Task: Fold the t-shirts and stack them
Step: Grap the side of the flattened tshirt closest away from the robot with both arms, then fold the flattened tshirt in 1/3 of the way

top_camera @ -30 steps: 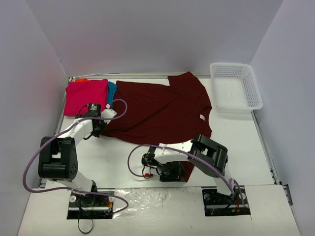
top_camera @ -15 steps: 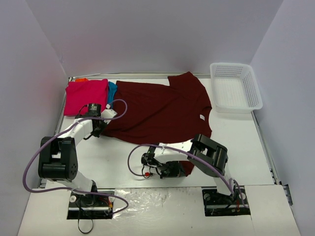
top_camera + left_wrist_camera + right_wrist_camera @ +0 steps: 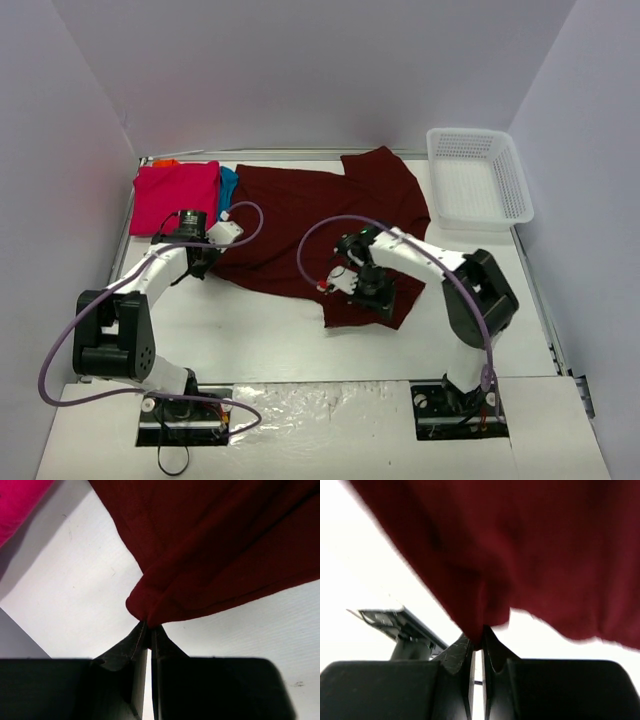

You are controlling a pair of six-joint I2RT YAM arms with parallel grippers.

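1. The maroon shirt (image 3: 310, 210) lies spread on the table (image 3: 250, 335) just left of the white basket (image 3: 478, 180), and one flap of its near edge is gathered up
2. The right gripper (image 3: 479, 639) is left of the basket and nearer the arm bases, clenched on a fold of that maroon cloth
3. The left gripper (image 3: 149, 628) is far to the left of the basket, pinched tight on the maroon shirt's near left corner
4. A folded pink shirt (image 3: 176, 196) sits at the back left, farthest from the basket; a teal shirt (image 3: 229, 184) and an orange shirt (image 3: 166, 162) peek out at its edges
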